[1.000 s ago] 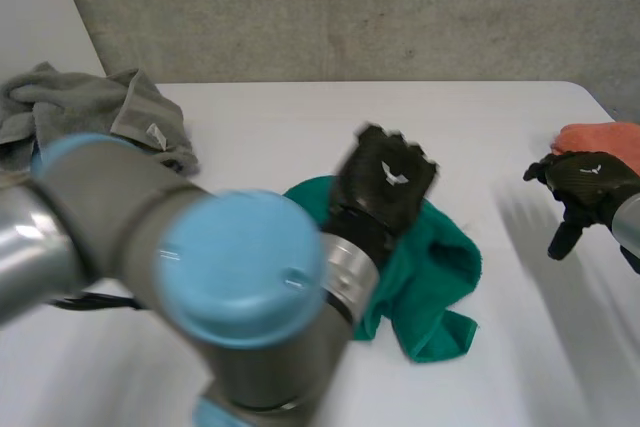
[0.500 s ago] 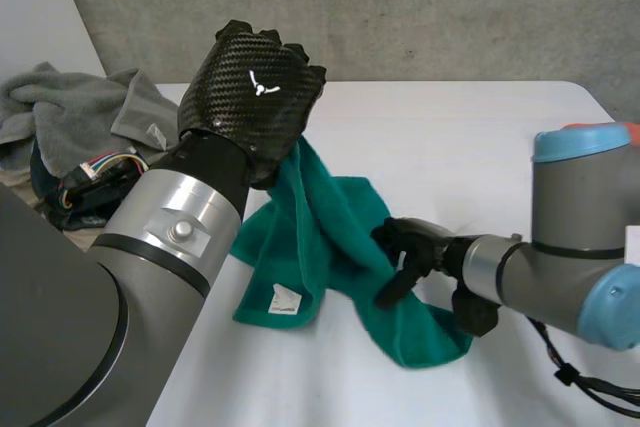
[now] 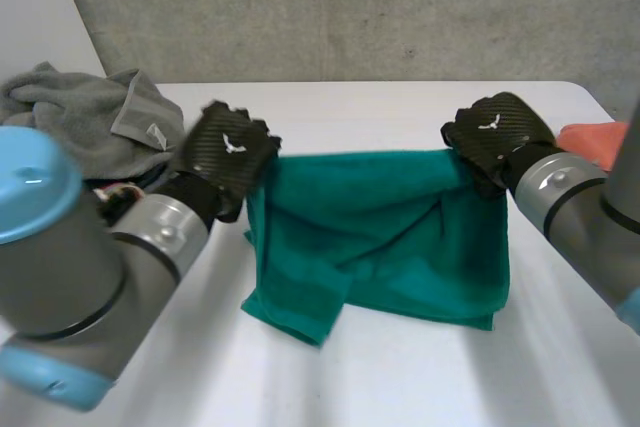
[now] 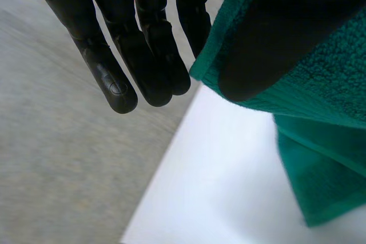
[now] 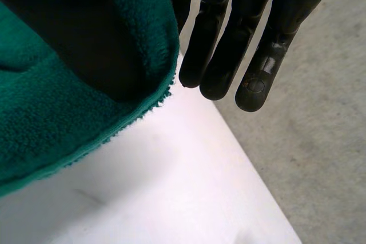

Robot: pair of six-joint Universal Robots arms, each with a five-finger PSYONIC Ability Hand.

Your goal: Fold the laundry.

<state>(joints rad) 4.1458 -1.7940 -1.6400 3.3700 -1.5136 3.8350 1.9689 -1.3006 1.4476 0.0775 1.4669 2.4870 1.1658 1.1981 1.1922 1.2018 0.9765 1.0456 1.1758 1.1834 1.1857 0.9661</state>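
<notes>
Two corners of the green towel (image 3: 390, 237) are pinched: the left hand (image 3: 225, 152) grips its ten-o'clock corner, the right hand (image 3: 495, 137) its two-o'clock corner; its lower edge rests on the table (image 3: 400, 107).

The towel (image 3: 400, 217) spans left hand (image 3: 225, 147) to right hand (image 3: 495, 132), laundry heap (image 3: 80, 117) far left, cloth (image 3: 598, 139) far right

Plain green towel (image 3: 400, 237), grey towel (image 3: 90, 112)
</notes>
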